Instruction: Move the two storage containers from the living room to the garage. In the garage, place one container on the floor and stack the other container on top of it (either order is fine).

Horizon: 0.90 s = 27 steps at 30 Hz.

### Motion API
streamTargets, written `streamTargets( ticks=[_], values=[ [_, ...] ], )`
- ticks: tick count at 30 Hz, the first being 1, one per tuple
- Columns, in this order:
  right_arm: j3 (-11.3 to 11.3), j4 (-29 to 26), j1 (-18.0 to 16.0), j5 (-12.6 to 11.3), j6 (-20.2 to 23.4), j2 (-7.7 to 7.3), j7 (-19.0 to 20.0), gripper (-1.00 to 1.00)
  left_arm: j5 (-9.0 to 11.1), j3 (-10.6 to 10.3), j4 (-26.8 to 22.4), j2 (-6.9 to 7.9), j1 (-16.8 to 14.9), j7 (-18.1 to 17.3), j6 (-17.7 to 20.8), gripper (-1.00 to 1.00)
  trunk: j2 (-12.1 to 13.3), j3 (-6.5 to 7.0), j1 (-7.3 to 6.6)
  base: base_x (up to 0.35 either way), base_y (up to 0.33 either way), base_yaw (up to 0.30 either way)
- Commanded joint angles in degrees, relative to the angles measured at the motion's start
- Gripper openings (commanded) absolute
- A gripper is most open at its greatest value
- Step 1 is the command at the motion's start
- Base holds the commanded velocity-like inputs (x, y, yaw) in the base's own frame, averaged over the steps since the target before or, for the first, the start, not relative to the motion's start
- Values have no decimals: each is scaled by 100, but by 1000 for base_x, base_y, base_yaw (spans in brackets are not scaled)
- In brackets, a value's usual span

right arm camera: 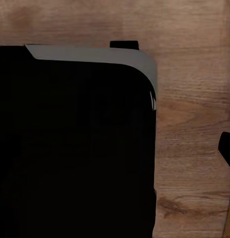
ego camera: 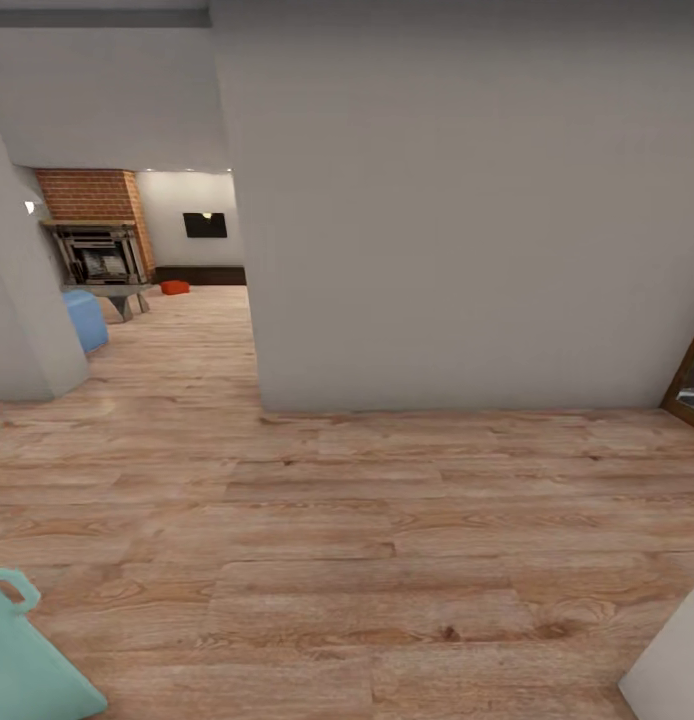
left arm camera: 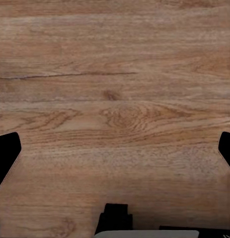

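One small orange-red storage container (ego camera: 174, 287), seemingly, far off on living room floor (ego camera: 217, 320) near fireplace.

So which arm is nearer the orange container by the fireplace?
Left, likely, marginally: the container lies far ahead toward the left. The left fingers and right fingers both hang over wood floor, far from it.

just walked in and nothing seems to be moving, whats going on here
The robot is on its way and holds nothing. In the head view it faces a pale wall on a wood plank floor. Past the wall's left edge, far off in the living room, an orange-red container lies on the floor near the brick fireplace. The left gripper is open over bare planks. The right wrist view is mostly blocked by a dark part of the robot, so that gripper's state is unclear.
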Motion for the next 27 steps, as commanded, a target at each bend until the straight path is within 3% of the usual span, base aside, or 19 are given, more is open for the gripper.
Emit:
streamTargets(
  ticks=[1,27],
  values=[
    [-21,3,-3,6,-16,-1,22,100,58,-50,6,0,-4,23,-21,100,-3,-6,3,343,0,8],
    [-31,3,-4,7,-15,-6,16,100,62,-48,6,-9,-2,23,-30,100,-3,-6,3,343,0,30]
  ],
)
